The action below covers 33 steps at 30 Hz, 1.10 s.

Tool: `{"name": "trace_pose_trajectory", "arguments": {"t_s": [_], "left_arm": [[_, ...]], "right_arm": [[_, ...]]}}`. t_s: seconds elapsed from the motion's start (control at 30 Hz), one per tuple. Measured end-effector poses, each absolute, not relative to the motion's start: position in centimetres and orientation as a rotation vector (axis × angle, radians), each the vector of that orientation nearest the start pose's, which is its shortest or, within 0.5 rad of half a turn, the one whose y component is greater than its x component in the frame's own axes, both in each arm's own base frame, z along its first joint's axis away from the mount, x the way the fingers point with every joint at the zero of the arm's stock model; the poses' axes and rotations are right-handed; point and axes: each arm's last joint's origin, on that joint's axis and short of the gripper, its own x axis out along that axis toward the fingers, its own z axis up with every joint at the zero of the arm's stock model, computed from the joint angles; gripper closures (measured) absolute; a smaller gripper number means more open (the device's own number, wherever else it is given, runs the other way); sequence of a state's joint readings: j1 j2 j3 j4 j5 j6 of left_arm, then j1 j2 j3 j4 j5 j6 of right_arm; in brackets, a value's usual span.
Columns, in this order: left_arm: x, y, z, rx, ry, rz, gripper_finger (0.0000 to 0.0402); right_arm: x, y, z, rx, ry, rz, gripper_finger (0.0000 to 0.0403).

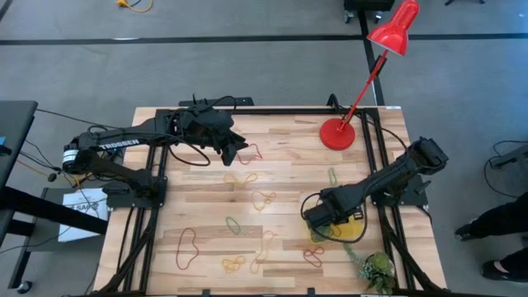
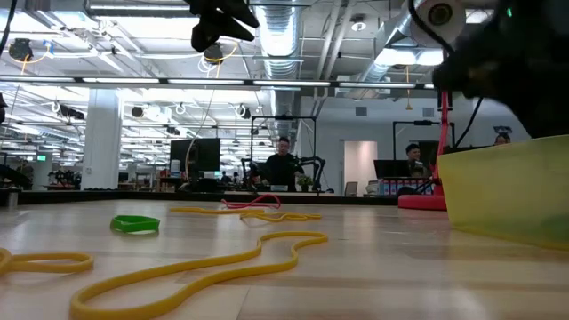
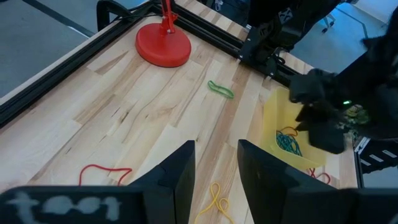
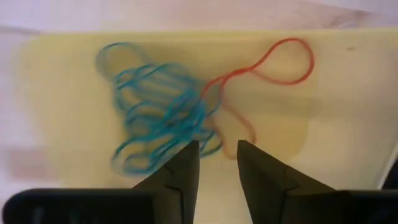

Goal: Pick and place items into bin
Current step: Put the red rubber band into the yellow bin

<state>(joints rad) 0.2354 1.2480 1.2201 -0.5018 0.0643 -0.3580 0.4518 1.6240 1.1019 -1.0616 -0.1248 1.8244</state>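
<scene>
Wide wooden bench under both arms, with many loose bands scattered on it. Left arm parked at the far left part of the bench, left claw with fingers apart and nothing between them, hanging above bare wood. Right arm reaching to the near right corner, right claw directly over the yellow bin, fingers slightly apart with nothing clamped between them. Inside the bin, a tangle of blue bands and beside it one orange-red band, lying flat on the floor of the bin, just under the fingertips. On the bench outside: a long yellow band near the low camera, a small green band behind it, a red band close to the left claw. Red lamp base at the far right, plant sprig next to the bin.

Possible trouble from here: the orange-red band lying so near the fingertips, easy to catch on a finger and to be pulled out of the bin on the way up. Light bin, easy to push or tip by a low claw. Thin flat bands on wood, hard to pinch; a slip or two taken together quite likely.

Readable writing: "TROSSEN" in white on the left arm. Nothing else legible.
</scene>
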Motion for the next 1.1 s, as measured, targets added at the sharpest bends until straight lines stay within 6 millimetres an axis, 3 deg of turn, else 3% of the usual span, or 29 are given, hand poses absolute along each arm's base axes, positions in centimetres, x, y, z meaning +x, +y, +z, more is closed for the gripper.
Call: {"name": "trace_pose_trajectory", "arguments": {"t_s": [0.13,0.3,0.5,0.67,0.83,1.1], "left_arm": [[25.9,6.0,35.8,-0.428,0.49,0.26,0.0292],[25.9,6.0,35.8,-0.422,0.491,0.258,0.0292],[25.9,6.0,35.8,-0.424,0.498,0.253,0.0292],[25.9,5.9,35.7,-0.426,0.503,0.244,0.0292],[25.9,5.9,35.7,-0.417,0.506,0.242,0.0292],[25.9,5.9,35.7,-0.425,0.508,0.243,0.0292]], "right_arm": [[25.0,13.3,23.2,1.11,1.393,-0.941,0.03],[25.5,15.7,26.3,0.957,1.323,-0.657,0.03],[25.6,19.8,26.9,0.937,1.243,-0.359,0.0301],[25.4,22.8,25.6,0.968,1.224,-0.321,0.0301],[25.5,24.8,22.1,0.903,1.292,-0.388,0.0301],[26.7,24.9,17.1,0.86,1.373,-0.607,0.0301]]}}
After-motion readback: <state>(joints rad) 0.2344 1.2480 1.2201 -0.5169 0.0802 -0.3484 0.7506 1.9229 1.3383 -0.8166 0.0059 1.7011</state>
